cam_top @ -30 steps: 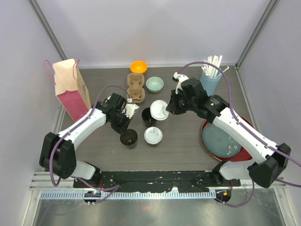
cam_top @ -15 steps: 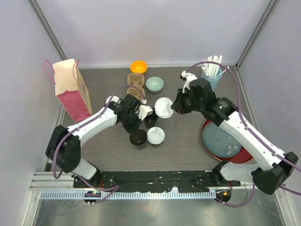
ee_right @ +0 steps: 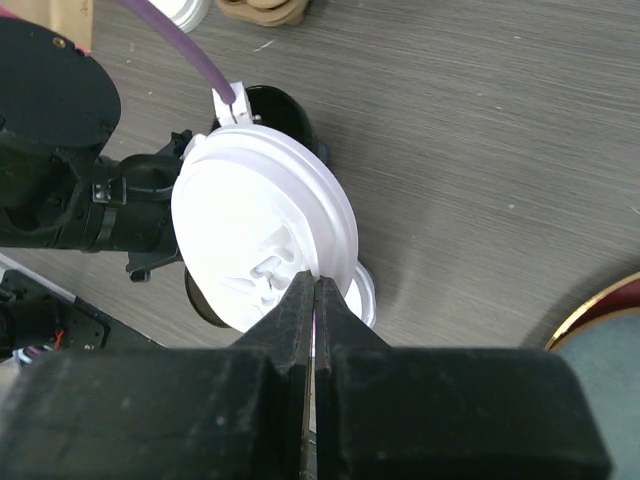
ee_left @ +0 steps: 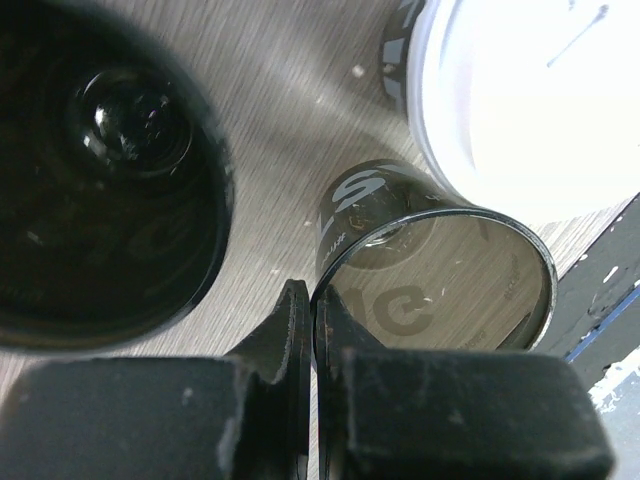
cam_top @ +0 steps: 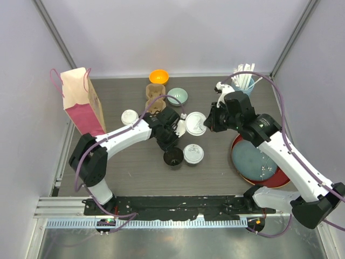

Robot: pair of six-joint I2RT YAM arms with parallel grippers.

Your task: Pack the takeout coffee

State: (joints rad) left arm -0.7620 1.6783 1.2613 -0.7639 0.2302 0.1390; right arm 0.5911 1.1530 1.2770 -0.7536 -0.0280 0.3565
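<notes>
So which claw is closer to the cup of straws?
Right. The right gripper, pinching a white lid, is just near-left of the tumbler of straws; the left gripper, pinching the rim of an open black cup, is farther left, mid-table.

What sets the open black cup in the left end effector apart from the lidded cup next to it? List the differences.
The open cup has no lid, so its inside shows; the lidded cup is capped in white. The open cup is pinched at its rim by the left end effector; the lidded cup stands free, ungripped. Both are small black plastic cups with pale lettering on the side.
</notes>
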